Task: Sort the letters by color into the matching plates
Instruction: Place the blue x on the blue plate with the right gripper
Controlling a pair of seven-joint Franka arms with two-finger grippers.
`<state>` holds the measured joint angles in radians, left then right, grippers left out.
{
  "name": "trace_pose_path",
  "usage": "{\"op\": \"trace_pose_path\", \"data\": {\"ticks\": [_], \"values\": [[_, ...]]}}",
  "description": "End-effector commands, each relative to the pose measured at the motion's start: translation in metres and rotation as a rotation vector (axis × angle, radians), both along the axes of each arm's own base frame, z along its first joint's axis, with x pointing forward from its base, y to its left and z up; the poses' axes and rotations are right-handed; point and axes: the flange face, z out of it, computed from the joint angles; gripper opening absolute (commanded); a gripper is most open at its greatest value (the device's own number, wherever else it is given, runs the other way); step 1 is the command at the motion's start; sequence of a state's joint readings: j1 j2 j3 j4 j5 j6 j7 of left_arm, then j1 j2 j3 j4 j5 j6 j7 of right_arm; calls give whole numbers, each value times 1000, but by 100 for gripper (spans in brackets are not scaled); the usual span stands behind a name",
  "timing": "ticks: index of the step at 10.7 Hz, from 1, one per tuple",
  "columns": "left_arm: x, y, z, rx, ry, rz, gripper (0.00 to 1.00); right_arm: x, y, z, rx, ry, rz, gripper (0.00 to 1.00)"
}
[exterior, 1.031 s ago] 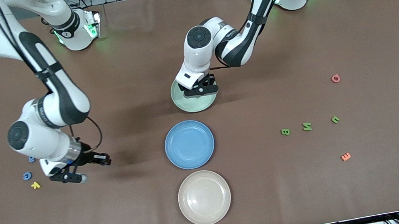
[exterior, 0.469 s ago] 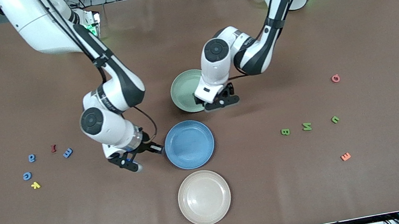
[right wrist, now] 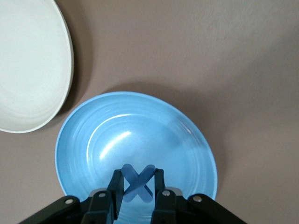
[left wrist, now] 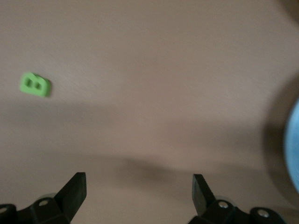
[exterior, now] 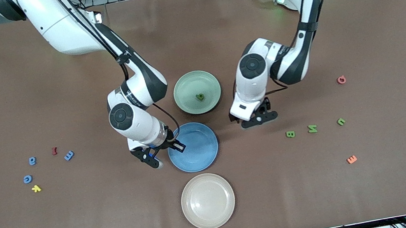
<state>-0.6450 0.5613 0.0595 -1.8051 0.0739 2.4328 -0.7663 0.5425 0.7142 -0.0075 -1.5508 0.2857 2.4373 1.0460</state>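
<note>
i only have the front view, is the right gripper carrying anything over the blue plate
Observer: Yes. The right gripper is shut on a small blue X-shaped letter, over the round blue plate.
Operator: and the left one, open or holding
Observer: The left gripper is open with nothing between its fingers, over the brown table.
Operator: what does its wrist camera see
Observer: A bright green letter B lying flat on the table, apart from the fingers.

High front camera facing robots, both wrist cameras looking down close, sharing blue plate (exterior: 192, 147).
</note>
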Motion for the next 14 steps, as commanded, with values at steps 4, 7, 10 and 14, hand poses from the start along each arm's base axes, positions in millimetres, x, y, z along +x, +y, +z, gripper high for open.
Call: {"op": "trace_pose_path", "data": {"ticks": [4, 7, 10, 14], "values": [[52, 83, -8, 48, 19, -127, 100, 5, 13, -4, -14, -24, 78, 100], [74, 121, -25, 60, 47, -263, 100, 15, -52, 15, -91, 79, 176, 100], [79, 134, -35, 56, 63, -298, 100, 35, -162, 45, -109, 105, 205, 100], [92, 141, -54, 12, 84, -363, 100, 54, -306, 50, -127, 157, 13, 100]]}}
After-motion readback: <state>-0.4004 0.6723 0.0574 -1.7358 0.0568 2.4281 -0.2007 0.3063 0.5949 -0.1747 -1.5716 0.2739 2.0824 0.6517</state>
